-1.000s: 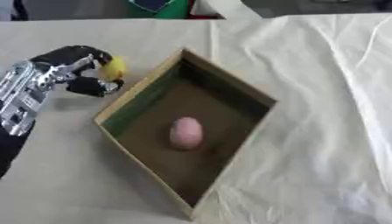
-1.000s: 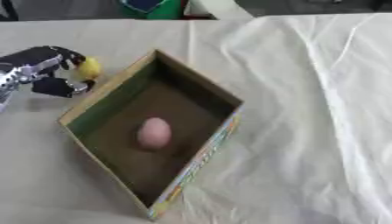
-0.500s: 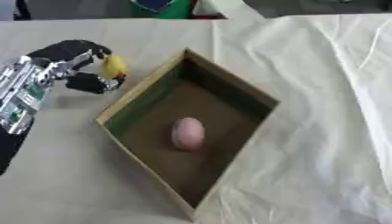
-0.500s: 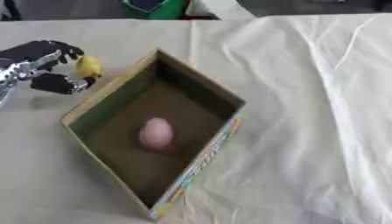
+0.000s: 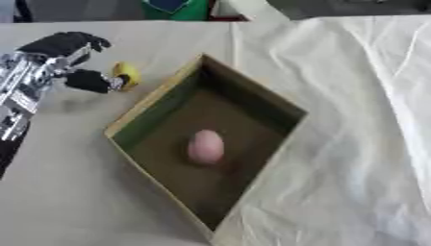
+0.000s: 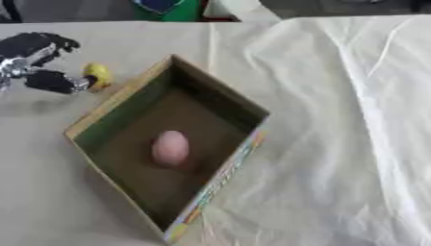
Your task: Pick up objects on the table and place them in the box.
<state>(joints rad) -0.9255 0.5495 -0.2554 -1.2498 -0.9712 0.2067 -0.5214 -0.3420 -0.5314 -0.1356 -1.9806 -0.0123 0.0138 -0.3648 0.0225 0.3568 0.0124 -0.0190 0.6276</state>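
An open cardboard box (image 5: 150, 104) sits askew in the middle of the table, with a pink egg-shaped object (image 5: 206, 147) lying on its floor. Just outside its upper left wall a small yellow object (image 5: 127, 75) lies on the table. My left hand (image 5: 50, 60) comes in from the left beside it. The thumb tip reaches the yellow object while the fingers (image 5: 71, 42) arch above and away from it, so the hand is open. My right hand shows in neither view.
A crumpled white cloth (image 5: 362, 96) covers the right half of the table, right up to the box. A green and blue thing (image 5: 172, 8) stands at the far edge. Bare tabletop lies left of and below the box.
My left hand's fingers have lifted and spread away from the yellow object, which has stayed put beside the box. The egg-shaped object has not moved.
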